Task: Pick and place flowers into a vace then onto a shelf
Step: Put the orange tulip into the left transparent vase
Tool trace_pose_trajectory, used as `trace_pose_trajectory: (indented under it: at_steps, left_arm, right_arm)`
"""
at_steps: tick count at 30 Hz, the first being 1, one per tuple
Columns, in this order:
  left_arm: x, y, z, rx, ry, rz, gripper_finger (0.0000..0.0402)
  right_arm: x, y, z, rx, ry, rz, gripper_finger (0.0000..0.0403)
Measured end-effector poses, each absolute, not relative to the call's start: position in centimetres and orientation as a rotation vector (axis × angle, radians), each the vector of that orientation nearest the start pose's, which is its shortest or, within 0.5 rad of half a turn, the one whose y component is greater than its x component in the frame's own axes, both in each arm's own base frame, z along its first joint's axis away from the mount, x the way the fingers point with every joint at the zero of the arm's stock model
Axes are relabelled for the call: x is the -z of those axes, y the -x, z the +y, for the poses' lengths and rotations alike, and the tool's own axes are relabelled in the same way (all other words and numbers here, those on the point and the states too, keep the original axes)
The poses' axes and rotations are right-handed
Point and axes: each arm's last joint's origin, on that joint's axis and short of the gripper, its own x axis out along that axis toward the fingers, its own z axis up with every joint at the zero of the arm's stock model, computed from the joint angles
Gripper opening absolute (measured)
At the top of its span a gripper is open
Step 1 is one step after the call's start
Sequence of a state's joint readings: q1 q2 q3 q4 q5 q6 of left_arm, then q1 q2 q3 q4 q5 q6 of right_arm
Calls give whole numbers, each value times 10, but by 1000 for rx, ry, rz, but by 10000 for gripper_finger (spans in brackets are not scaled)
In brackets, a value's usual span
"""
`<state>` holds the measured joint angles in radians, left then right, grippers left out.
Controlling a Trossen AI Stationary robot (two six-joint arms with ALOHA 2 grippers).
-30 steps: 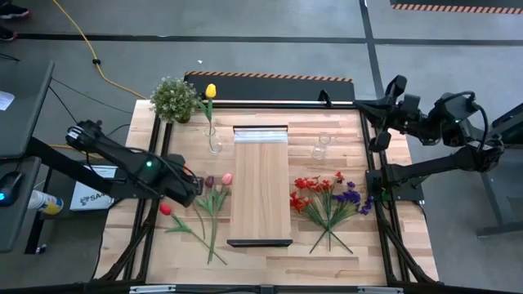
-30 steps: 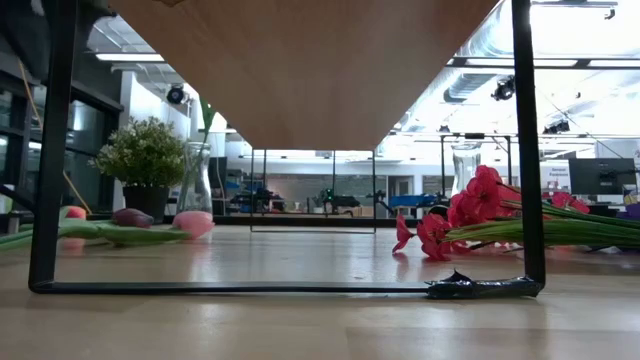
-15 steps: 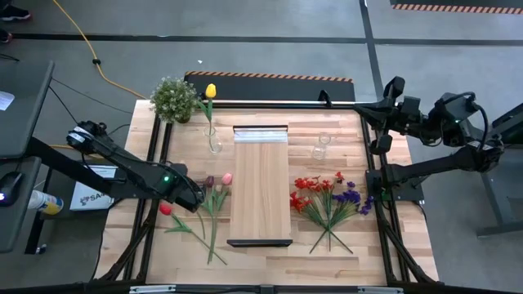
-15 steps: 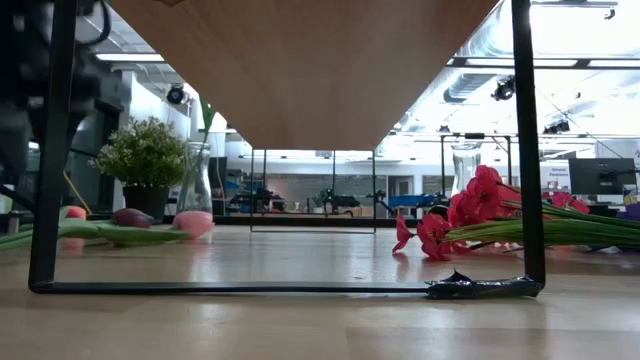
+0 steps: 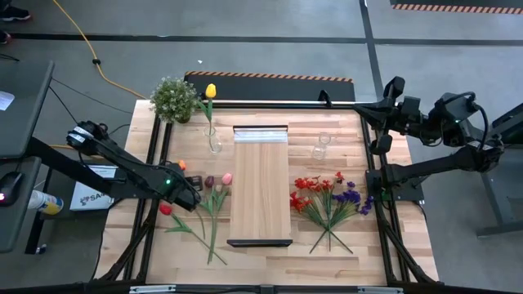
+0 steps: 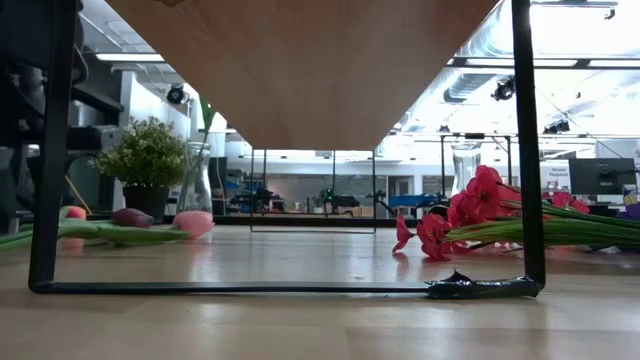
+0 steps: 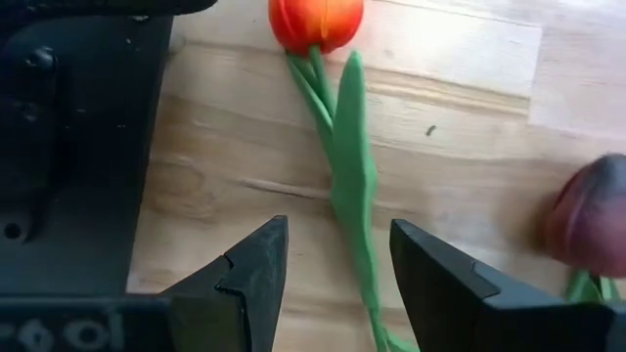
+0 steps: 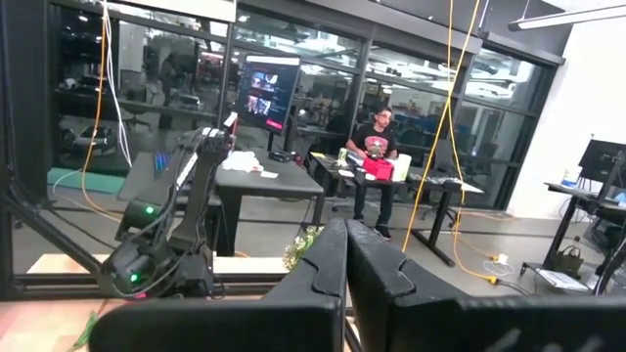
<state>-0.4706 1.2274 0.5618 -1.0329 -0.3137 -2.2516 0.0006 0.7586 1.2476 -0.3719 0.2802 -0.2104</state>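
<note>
Over the tulips at table left, my left gripper [image 7: 333, 279] hangs with jaws apart astride the orange tulip [image 7: 315, 22] stem, nothing grasped | right gripper [image 8: 346, 256] pressed closed, parked beyond the right edge | yellow tulip [image 5: 210, 91] in vase [image 5: 214, 144] | sprays [image 5: 327, 196] loose on table | shelf [image 5: 260, 184] bare.

Left hand [image 7: 333, 269] low, fingers apart; right hand [image 8: 345, 256] raised, fingers together

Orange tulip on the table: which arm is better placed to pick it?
Left: its open pincer hovers over the orange tulip stem. The right pincer waits, shut, beyond the table edge.
</note>
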Motion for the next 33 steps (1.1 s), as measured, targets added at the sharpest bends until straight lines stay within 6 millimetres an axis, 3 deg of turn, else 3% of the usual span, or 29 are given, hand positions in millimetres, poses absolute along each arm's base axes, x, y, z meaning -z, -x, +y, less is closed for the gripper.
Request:
trace_pose_trajectory:
  at_steps: [6,14,33]
  left_arm:
    - [-142,-138,-59,-1405,1191,761,215]
    - [-127,-131,-53,-1492,1212,708,215]
    - [-125,-138,-42,-1507,1201,751,204]
  right_arm:
    - [-465,-111,-8,291,191,-94,0]
    - [-466,-111,-8,285,188,-106,0]
    - [-466,-111,-8,284,163,-112,0]
